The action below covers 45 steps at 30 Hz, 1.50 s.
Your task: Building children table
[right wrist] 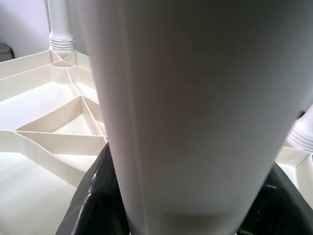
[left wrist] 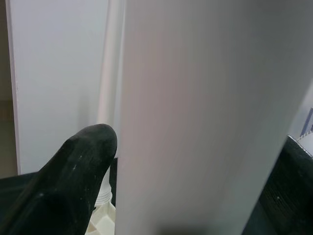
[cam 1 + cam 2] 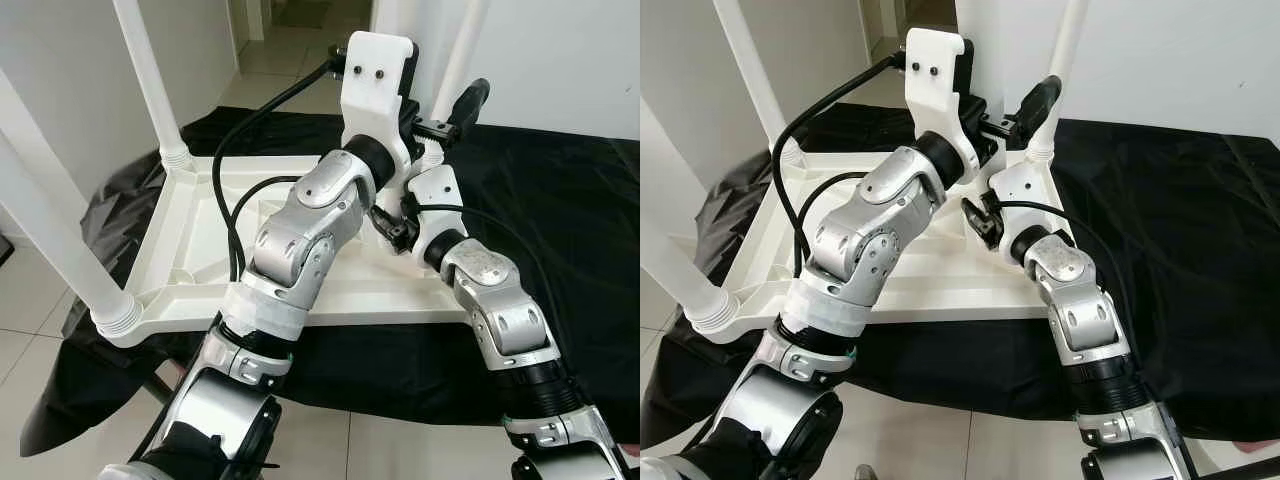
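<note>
A white plastic children's table (image 3: 190, 250) lies upside down on a black cloth (image 3: 570, 200), with its legs pointing up. My left arm reaches across to the table's right side. There my left gripper (image 3: 455, 115) is closed around a white leg (image 2: 205, 107), which fills the gap between its black fingers (image 2: 73, 171). My right gripper (image 3: 392, 225) sits lower, close to the ribbed underside (image 1: 54, 112), and is closed on a white leg (image 1: 190, 107). My left wrist hides most of that leg in the head views.
Other legs stand at the far left (image 3: 150, 80), the near left (image 3: 50, 220) and the far right (image 3: 455, 55). Tiled floor (image 3: 30, 300) lies to the left and in front. A white wall (image 3: 560, 50) rises behind the cloth.
</note>
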Available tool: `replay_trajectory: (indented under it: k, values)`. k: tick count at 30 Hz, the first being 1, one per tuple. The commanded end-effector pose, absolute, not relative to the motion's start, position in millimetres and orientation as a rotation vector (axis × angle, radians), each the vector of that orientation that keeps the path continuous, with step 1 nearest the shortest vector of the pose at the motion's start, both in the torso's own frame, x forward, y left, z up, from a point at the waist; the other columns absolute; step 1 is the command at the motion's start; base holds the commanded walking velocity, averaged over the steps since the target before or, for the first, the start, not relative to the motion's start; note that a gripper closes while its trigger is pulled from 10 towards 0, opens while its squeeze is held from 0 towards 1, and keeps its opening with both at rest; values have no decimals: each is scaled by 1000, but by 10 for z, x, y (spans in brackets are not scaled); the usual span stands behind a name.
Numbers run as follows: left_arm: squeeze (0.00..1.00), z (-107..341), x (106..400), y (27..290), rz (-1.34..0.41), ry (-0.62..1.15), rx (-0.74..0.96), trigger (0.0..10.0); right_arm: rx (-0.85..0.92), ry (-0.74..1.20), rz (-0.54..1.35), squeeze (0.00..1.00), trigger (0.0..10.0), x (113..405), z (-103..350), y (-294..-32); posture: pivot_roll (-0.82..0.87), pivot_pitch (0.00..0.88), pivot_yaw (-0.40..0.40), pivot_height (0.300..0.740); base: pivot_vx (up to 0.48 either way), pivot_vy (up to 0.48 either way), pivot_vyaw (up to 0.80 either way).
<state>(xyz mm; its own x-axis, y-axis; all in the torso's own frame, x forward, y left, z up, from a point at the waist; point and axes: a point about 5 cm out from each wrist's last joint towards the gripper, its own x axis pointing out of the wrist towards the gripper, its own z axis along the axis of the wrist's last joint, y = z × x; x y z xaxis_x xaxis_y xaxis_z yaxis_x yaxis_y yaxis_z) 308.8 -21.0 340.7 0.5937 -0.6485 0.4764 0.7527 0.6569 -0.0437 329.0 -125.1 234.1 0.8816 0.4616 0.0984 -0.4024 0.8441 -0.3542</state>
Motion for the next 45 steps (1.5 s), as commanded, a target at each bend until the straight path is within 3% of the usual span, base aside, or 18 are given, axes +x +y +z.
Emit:
replay_trajectory:
  k: [1,3,4,18,35,38,45]
  values:
    - [671,3382,3025,-247,-921,-443,-246,10000,-302,-187,439,0,10000,3268,2337,-1236,14,53,26,740,0,0,0]
    - [671,3382,3025,-247,-921,-443,-246,10000,-302,-187,439,0,10000,3268,2337,-1236,14,53,26,740,0,0,0]
    - [0,3358,3023,-224,-922,-426,-251,10000,-224,-170,382,0,10000,3285,2312,-1269,14,47,23,740,0,0,0]
    - [0,3199,2969,-79,-959,-358,-240,10000,0,-98,135,0,10000,3370,2177,-1480,20,19,11,740,0,0,0]
    - [0,2962,3056,182,-841,-238,-213,10000,-9,-219,48,0,10000,3296,2268,-1596,22,38,6,740,0,0,0]
    - [0,2688,3155,335,-732,-168,-143,10000,6,-209,9,0,10000,3227,2229,-1635,20,46,10,740,0,0,0]
    - [0,2492,3156,396,-697,-137,-121,10000,-21,-209,-100,0,10000,3181,2172,-1724,16,52,16,740,0,0,0]
